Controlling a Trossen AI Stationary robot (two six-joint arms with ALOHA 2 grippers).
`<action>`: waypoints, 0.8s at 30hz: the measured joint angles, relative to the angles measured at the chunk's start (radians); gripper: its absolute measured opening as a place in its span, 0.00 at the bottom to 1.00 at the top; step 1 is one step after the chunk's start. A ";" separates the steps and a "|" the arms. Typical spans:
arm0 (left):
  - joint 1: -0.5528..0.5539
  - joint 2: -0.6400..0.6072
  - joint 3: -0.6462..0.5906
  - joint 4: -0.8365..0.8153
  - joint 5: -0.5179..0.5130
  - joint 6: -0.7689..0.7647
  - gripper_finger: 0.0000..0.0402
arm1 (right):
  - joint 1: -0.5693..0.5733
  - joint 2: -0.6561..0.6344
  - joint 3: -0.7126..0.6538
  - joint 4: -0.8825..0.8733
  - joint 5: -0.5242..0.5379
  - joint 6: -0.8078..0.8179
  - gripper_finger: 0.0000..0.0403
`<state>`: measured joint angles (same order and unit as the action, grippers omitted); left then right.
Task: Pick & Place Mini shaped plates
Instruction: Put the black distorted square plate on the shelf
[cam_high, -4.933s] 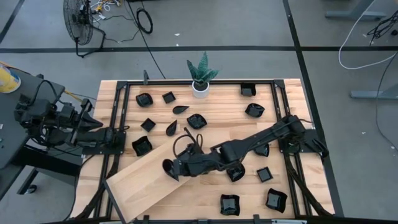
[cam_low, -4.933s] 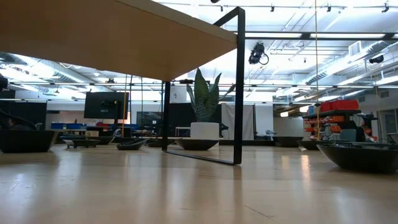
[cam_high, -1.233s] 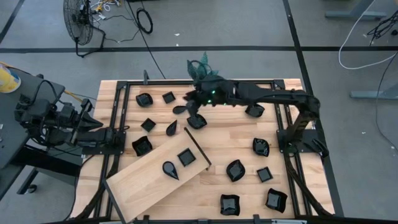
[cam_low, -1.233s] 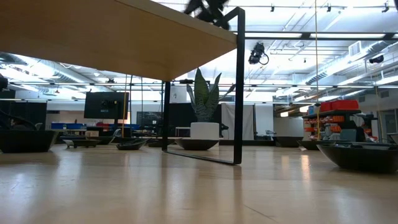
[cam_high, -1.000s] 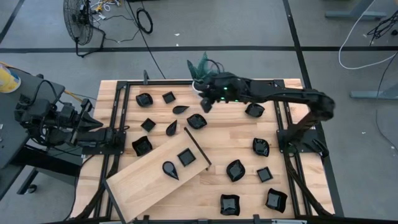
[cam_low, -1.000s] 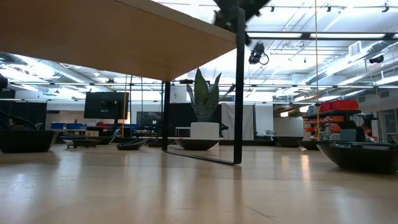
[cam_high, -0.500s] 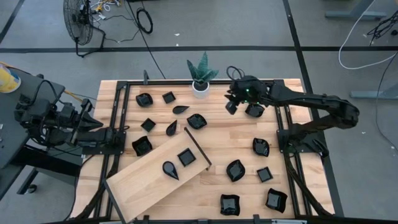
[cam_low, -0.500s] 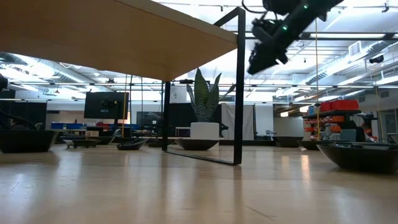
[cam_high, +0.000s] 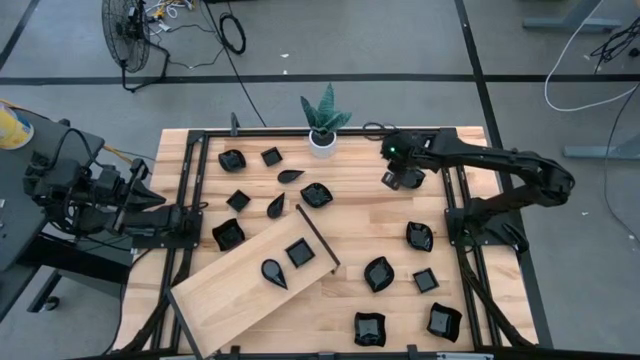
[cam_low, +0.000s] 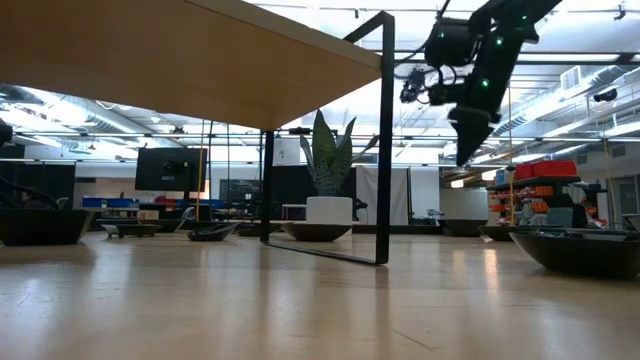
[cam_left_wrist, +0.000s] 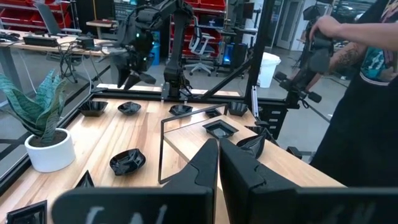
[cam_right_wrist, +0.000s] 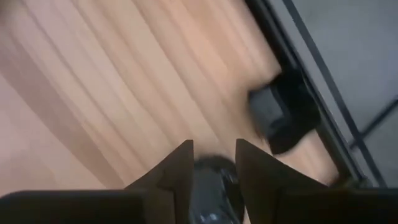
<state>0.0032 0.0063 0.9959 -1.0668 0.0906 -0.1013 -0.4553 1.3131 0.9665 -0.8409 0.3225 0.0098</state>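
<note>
My right gripper (cam_high: 392, 179) hangs above the far right part of the table (cam_high: 350, 215), reaching in from my right side. In my right wrist view my two dark fingers (cam_right_wrist: 176, 172) stand partly apart with a gap between them and nothing held; a glossy black dish (cam_right_wrist: 214, 180) shows through that gap below, and a square black dish (cam_right_wrist: 283, 118) lies farther on beside the black frame rail (cam_right_wrist: 292, 74). From above, I hover over the wavy dish (cam_high: 409, 178) near the far right edge, with the square dish (cam_high: 399, 144) just beyond it by the corner. In the low view my right gripper (cam_low: 470, 140) points down, well off the tabletop.

Nearby stands the white pot with the green plant (cam_high: 323, 125) at the far edge. Other mini shaped plates lie scattered over the table: a wavy one (cam_high: 316, 195), a teardrop (cam_high: 276, 206), a leaf shape (cam_high: 290, 176) and squares (cam_high: 271, 156). Two sit on the light wooden board (cam_high: 240, 290), a square (cam_high: 299, 252) and a teardrop (cam_high: 274, 273).

My left gripper (cam_left_wrist: 219, 163) waits at the left edge of the table, fingers closed together and empty. A person (cam_left_wrist: 367, 93) stands beyond the table in the left wrist view.
</note>
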 joint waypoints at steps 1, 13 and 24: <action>0.000 0.000 0.000 0.000 0.000 0.000 0.05 | 0.001 0.011 0.000 -0.021 0.007 0.000 0.31; 0.000 0.000 0.000 0.000 0.000 0.000 0.05 | 0.071 0.180 0.000 -0.159 0.010 0.020 0.44; 0.000 0.000 0.000 0.000 0.000 0.000 0.05 | 0.104 0.263 0.000 -0.185 -0.027 0.137 0.46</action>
<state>0.0032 0.0063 0.9962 -1.0664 0.0906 -0.1013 -0.3515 1.5758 0.9668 -1.0256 0.2958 0.1468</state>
